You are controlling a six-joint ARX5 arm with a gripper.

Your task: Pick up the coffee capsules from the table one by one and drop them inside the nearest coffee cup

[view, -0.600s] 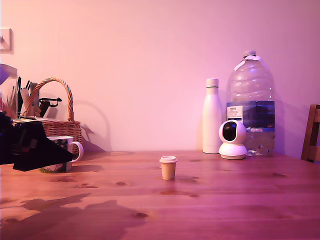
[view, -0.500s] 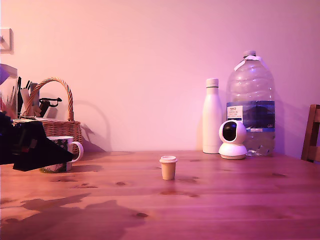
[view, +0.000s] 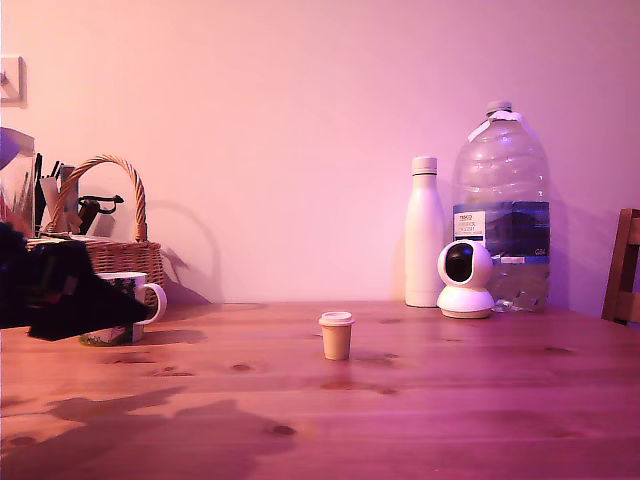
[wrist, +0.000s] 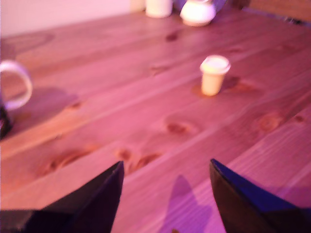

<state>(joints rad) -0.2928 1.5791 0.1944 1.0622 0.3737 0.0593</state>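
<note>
A wooden table [view: 450,400] stretches under pink light, with a large water bottle [view: 500,205], a wicker basket [view: 100,240] and a white flask [view: 424,232] along the wall. The black gripper [wrist: 165,170] hangs low at the exterior view's left, its jaws spread wide and empty. Behind it stands the mug [view: 135,300]. A tan cup [view: 336,335] stands upright mid-table, well apart from both.

The gripper [wrist: 165,167] is seen as two matte black fingers [wrist: 99,196], each tapered to a wedge-shaped point. In the exterior view a dark, angular black body [view: 60,290] is shown.
</note>
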